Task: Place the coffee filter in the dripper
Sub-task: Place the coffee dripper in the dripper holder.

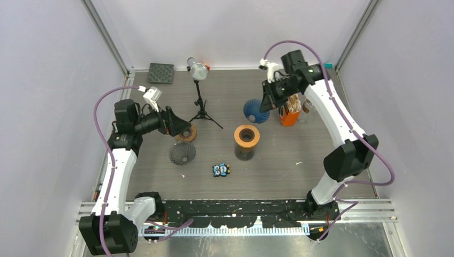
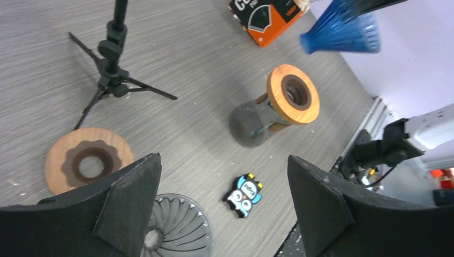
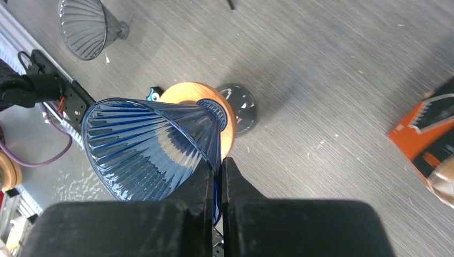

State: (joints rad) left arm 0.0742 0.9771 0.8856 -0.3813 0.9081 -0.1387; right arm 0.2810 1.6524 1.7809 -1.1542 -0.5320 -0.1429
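1. The right gripper (image 3: 220, 167) has its jaws pressed together on the rim of the blue, ribbed, translucent cone-shaped dripper (image 3: 144, 150). It holds the dripper off the grey wood-grain tabletop (image 3: 332, 69), tipped on its side.
2. In the right wrist view, the dripper's narrow end overlaps the round wooden collar of the dark carafe (image 1: 247, 136), which stands near the middle of the tabletop.
3. The orange cardboard filter box (image 1: 289, 116) stands at the far right, just beside the right gripper. What look like pale brown paper coffee filters (image 1: 293, 101) stick out of its top.
4. The left gripper (image 2: 223, 160) has its jaws wide apart in the air. Below it are a flat wooden ring with a dark centre (image 2: 88, 160) and, near that, a smoky grey ribbed dripper (image 2: 174, 227) resting on the tabletop.
5. A small blue-and-black owl figure (image 2: 243, 194) lies toward the near edge, between the grey dripper and the carafe.
6. A microphone on a black tripod (image 1: 201, 107) stands at the back. A black square textured mat (image 1: 161, 73) lies in the far left corner.
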